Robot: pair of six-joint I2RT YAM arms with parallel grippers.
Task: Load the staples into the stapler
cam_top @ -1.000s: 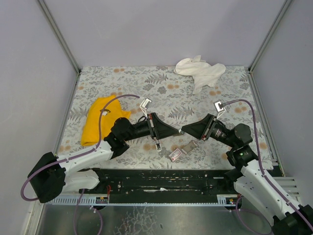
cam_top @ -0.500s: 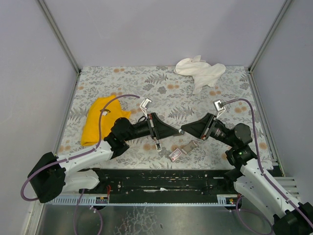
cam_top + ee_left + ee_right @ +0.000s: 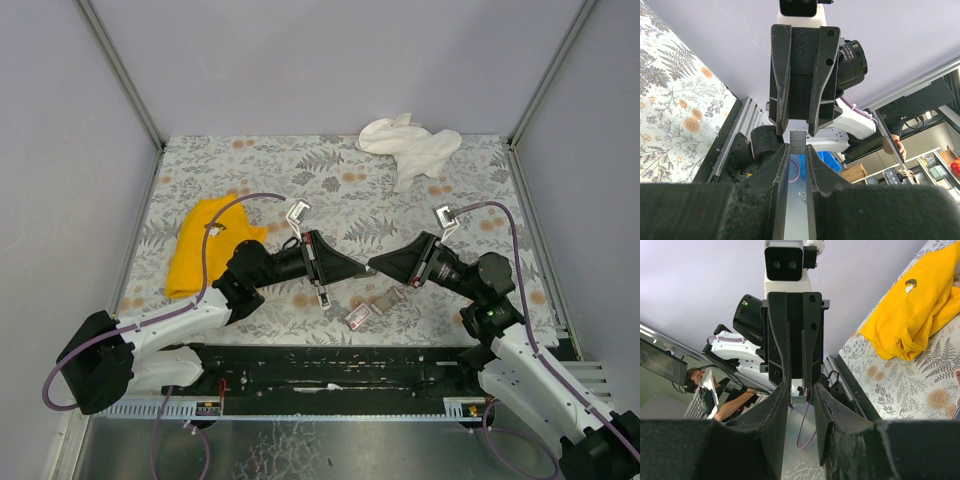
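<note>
A short silvery strip of staples [image 3: 798, 140] is pinched between the tips of my left gripper [image 3: 798, 150], held level above the table. My right gripper [image 3: 375, 264] faces it tip to tip. Its fingers stand narrowly apart around the strip's U-shaped free end [image 3: 798, 399], with a small gap on one side. In the top view my left gripper [image 3: 365, 268] meets it at mid-table. Below them on the cloth lie a small pink piece with a pale middle, seemingly the staple box, and a grey-brown piece, seemingly the staple box's tray [image 3: 388, 300].
A yellow cloth [image 3: 205, 245] lies at the left and also shows in the right wrist view [image 3: 920, 305]. A white cloth [image 3: 410, 147] lies at the back right. Grey walls ring the flowered table [image 3: 300, 170]. A black rail [image 3: 330, 365] runs along the near edge.
My right gripper has edged slightly left toward my left gripper. The left arm and the pieces on the table have not moved.
</note>
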